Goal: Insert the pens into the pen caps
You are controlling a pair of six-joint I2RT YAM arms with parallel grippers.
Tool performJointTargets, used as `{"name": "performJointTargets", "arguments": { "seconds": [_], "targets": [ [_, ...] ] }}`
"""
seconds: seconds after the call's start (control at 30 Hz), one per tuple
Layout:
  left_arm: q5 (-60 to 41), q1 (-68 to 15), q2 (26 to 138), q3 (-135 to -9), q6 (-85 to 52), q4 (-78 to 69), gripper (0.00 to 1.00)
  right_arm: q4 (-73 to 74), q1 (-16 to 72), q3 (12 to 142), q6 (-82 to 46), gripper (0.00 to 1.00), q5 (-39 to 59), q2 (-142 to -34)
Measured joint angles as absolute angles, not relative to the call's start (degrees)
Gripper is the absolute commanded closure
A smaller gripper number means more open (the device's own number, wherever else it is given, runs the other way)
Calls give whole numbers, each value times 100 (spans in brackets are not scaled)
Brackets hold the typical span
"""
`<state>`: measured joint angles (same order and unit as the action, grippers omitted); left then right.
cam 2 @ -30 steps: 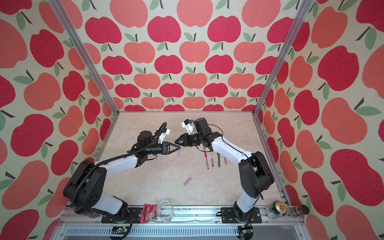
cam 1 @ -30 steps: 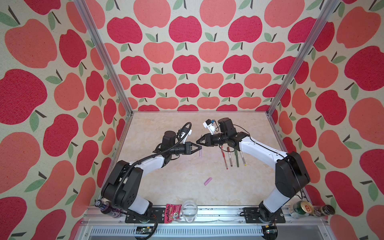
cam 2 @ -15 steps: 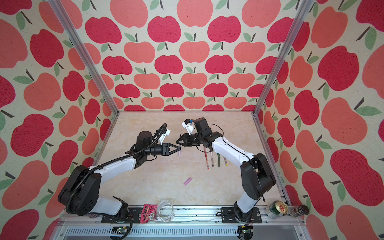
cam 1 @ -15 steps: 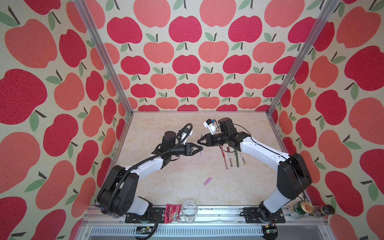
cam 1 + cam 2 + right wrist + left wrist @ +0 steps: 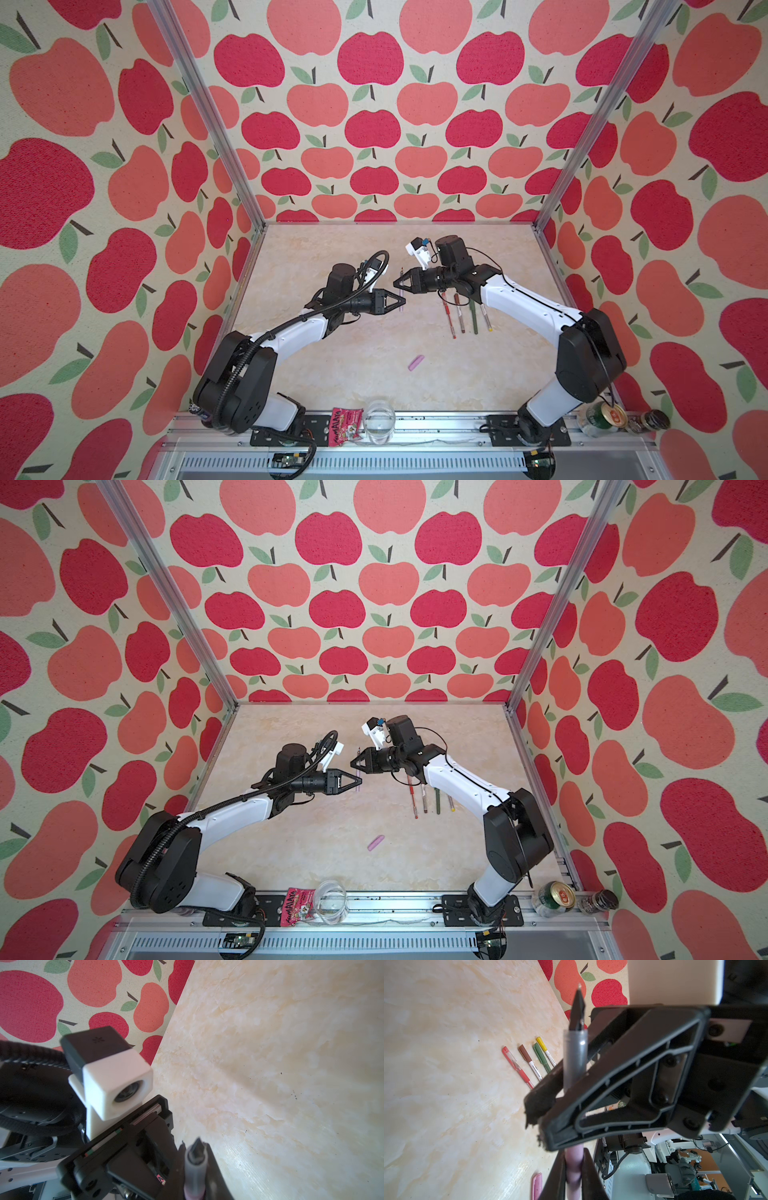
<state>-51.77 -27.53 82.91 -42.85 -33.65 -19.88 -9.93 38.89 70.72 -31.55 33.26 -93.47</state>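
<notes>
I see the lilac-pink plastic pen point(image 5: 575, 1055), grey grip, dark nib bare, held off the surface point(image 5: 332, 374) just left of the row of capped pens. Its long axis runs front-to-back, nib toward the back wall point(image 5: 374, 124). Left hand point(image 5: 400, 300) pinches the pink barrel, right hand point(image 5: 395, 285) pinches the grey grip. Both arms reach inward, hands level, tip to tip.

I count four in the row, parallel: red pen point(image 5: 518, 1068), brown-capped white pen point(image 5: 524, 1054), dark green pen point(image 5: 540, 1055), yellow-capped white pen point(image 5: 541, 1043).

One loose stubby pink plastic cap point(image 5: 416, 363) lies flat, front-left of the row.
</notes>
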Motion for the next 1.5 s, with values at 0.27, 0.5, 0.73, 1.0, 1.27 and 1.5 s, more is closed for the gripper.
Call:
{"name": "performJointTargets", "arguments": {
  "seconds": [0.27,0.5,0.73,1.0,1.27,1.5],
  "targets": [
    [-5122,-2751,8294,-4298,-3356,-1962,100,-1022,3889,7072,-3148,71,3267,-9343],
    [-4700,-2576,8162,-4294,-3387,-1487,100,-1918,3889,7175,-3017,49,2512,-9100],
    [-3907,-2353,7336,-4272,-3175,30,100,-3780,4112,7369,-3511,49,849,-8659],
    [-3771,-2311,6469,-3712,-3199,760,100,-5061,5511,7201,-4458,48,329,-8941],
    [-3791,-2311,5680,-3208,-3336,908,100,-4888,6040,6882,-5146,46,416,-9721],
    [-3813,-2311,5572,-3153,-3358,1031,100,-4501,6064,6860,-5334,49,517,-10151]
  ]
}}
